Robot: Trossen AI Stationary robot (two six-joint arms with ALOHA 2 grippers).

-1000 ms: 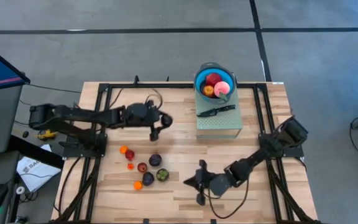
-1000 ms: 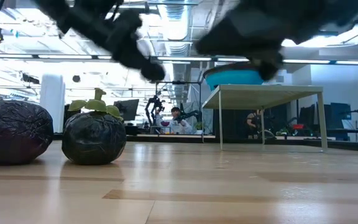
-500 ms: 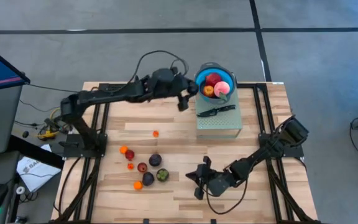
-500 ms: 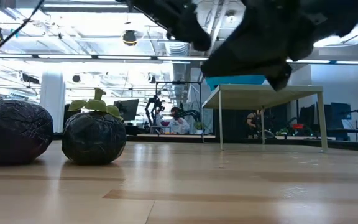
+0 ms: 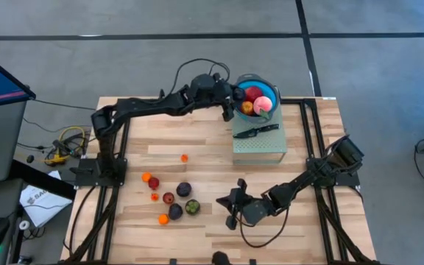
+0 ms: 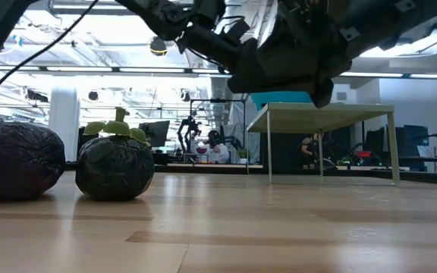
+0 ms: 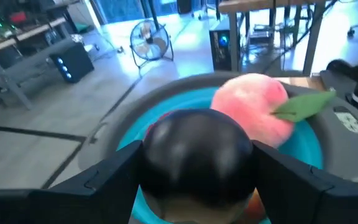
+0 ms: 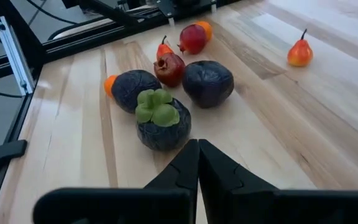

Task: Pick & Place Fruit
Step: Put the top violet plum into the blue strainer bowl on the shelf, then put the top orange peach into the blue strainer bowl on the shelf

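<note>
Wooden table (image 5: 212,151) bears rounded, wrinkled purple fruit (image 8: 207,83).

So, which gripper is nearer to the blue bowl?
The left gripper. It is at the blue bowl's rim, holding a dark fruit in its fingers. The right gripper is far away, low over the table's front, with fingers shut.

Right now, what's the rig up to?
Fruit sorting. The left gripper is over the blue bowl on the grey stand, clamped on a dark round fruit. The bowl already holds a pink peach and some red fruit. A cluster of dark, red and orange pieces waits on the table, one small orange pear-shaped piece apart. The right gripper rests shut near the cluster.
</note>
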